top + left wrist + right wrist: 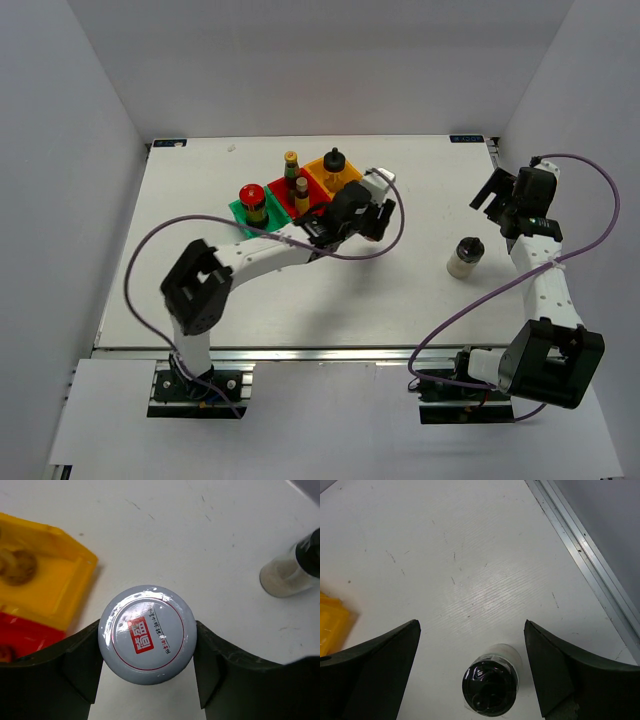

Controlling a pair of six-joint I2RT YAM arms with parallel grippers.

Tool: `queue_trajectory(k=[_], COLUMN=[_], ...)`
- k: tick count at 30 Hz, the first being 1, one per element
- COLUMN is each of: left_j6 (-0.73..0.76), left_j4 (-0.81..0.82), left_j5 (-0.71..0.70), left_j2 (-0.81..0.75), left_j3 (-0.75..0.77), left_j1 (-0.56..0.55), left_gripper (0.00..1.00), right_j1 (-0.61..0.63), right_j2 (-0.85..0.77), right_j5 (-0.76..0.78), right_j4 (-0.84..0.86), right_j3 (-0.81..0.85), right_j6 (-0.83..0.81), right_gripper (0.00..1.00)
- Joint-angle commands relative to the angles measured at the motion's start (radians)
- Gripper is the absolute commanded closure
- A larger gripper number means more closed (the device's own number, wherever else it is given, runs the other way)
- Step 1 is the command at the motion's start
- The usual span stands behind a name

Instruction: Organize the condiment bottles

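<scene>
Black fingers of the left gripper pinch the white-lidded jar from both sides, just beside the orange plastic bin.

Seen from the left wrist, that bin sits at 9 to 10 o'clock of the jar, and a black-topped clear shaker stands at 2 o'clock on the white table. I cannot tell whether the jar is lifted or resting. The right gripper is spread wide, with the same shaker low between its fingers at 6 o'clock, touching neither. From above, the held jar is at 5 o'clock of the orange bin, which holds a second black-topped shaker. The red bin holds a yellow-capped dark sauce bottle and a slim yellow bottle. The green bin holds a red-capped dark jar.
</scene>
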Motion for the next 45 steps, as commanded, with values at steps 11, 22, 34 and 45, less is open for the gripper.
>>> queue_trajectory(k=[11, 22, 34, 45], left_j6=[-0.177, -0.163, -0.16, -0.243], left_j4=[-0.041, 0.089, 0.231, 0.343], left_j5=[-0.299, -0.304, -0.37, -0.437], left_j2=[-0.542, -0.499, -0.416, -0.376], left_j3=[-0.419, -0.505, -0.544, -0.665], left_j1=[0.249, 0.36, 0.366, 0.366], left_gripper=[0.66, 0.65, 0.65, 0.51], right_j1=[-0.005, -0.005, -0.005, -0.005], right_j2=[-0.045, -0.005, -0.031, -0.086], right_j5=[-0.02, -0.08, -0.083, -0.132], right_j4=[0.074, 0.08, 0.112, 0.117], right_j3=[-0.034, -0.028, -0.088, -0.154], right_j6=[0.003, 0.004, -0.01, 0.018], right_gripper=[0.11, 0.11, 0.11, 0.11])
